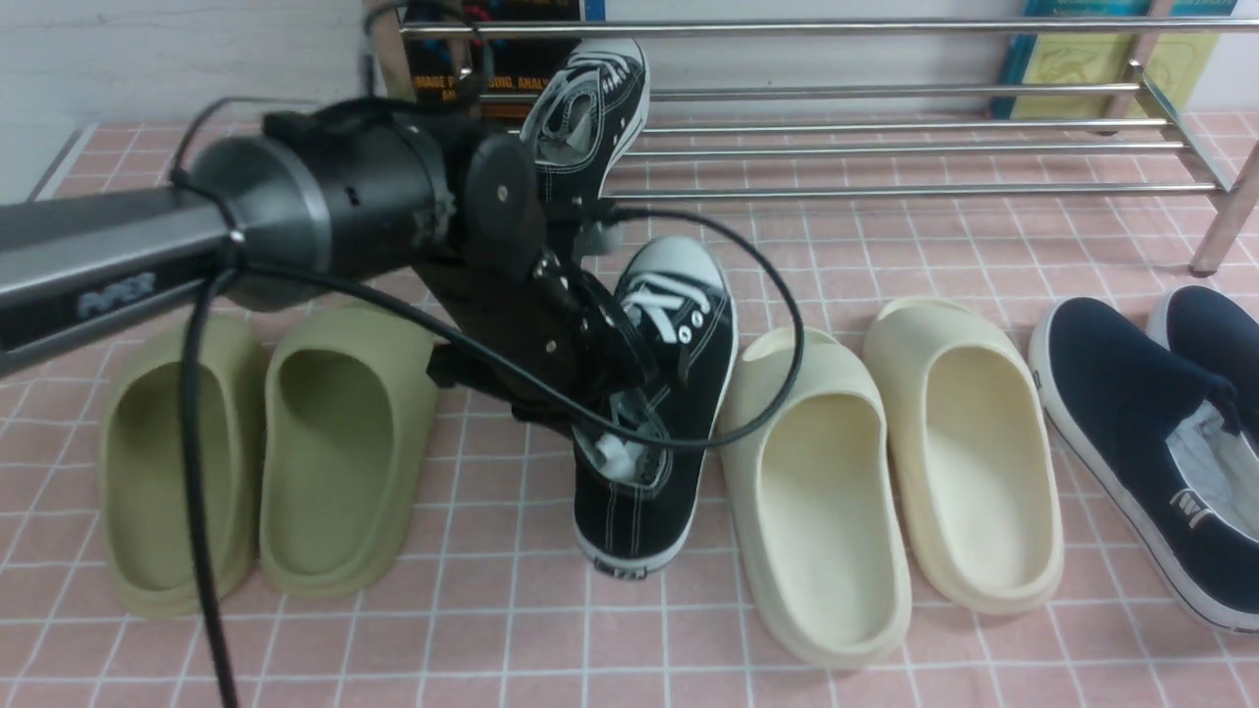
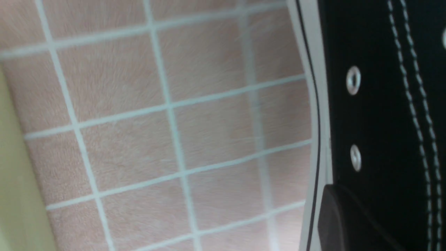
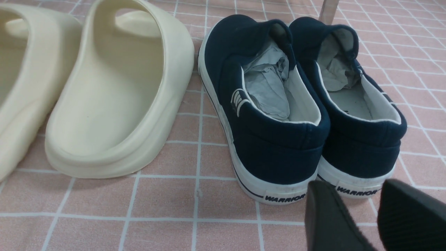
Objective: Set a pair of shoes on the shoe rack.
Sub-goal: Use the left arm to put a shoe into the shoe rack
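The rack point(image 1: 885, 147) holds one sneaker point(image 1: 587, 113) tilted against its left bars; the other sneaker point(image 1: 689, 393) lies on the floor point(image 1: 492, 629). Its canvas looks light and soft, so the collar wall seems the best hold. The left gripper point(image 1: 615, 442) sits there, though I cannot tell if it is clamped; the right gripper point(image 3: 362, 216) is apart.

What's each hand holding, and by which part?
Left hand is at the nearer black sneaker, by its side wall beside the opening, though I cannot tell if it is clamped; right hand is empty.
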Controlling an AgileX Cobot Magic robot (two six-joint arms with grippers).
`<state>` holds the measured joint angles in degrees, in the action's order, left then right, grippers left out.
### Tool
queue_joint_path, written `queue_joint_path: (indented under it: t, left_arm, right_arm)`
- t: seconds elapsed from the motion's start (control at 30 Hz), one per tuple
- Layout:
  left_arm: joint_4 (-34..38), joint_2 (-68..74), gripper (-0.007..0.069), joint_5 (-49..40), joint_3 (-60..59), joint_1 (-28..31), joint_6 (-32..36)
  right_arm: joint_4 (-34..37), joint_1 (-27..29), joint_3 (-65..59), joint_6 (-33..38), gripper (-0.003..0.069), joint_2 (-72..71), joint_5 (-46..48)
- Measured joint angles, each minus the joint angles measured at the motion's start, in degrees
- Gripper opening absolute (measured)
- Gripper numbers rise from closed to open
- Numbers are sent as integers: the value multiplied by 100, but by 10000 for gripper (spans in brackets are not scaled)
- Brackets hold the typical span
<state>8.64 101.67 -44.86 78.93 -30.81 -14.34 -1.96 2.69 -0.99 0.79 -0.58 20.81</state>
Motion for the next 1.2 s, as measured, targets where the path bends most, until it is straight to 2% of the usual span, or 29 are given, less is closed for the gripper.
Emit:
queue_joint_path:
  t: [0.13, 0.3, 0.47, 0.77, 1.0, 1.2]
  left_arm:
    - [178, -291, 18, 206, 69, 0, -62]
    - [203, -9, 18, 338, 457, 0, -169]
    - [222, 584, 18, 346, 1245, 45, -172]
    - [272, 2197, 18, -254, 3569, 562, -298]
    - [274, 3050, 18, -233, 4796, 698, -387]
    - [258, 3478, 27, -115, 5375, 709, -376]
  right_arm:
    - [0, 0, 0, 0, 237, 0, 0]
    - [0, 0, 0, 0, 237, 0, 0]
    - [0, 0, 0, 0, 237, 0, 0]
    - [8, 0, 0, 0, 237, 0, 0]
    - [3, 0, 0, 0, 237, 0, 0]
    - [3, 0, 0, 0, 237, 0, 0]
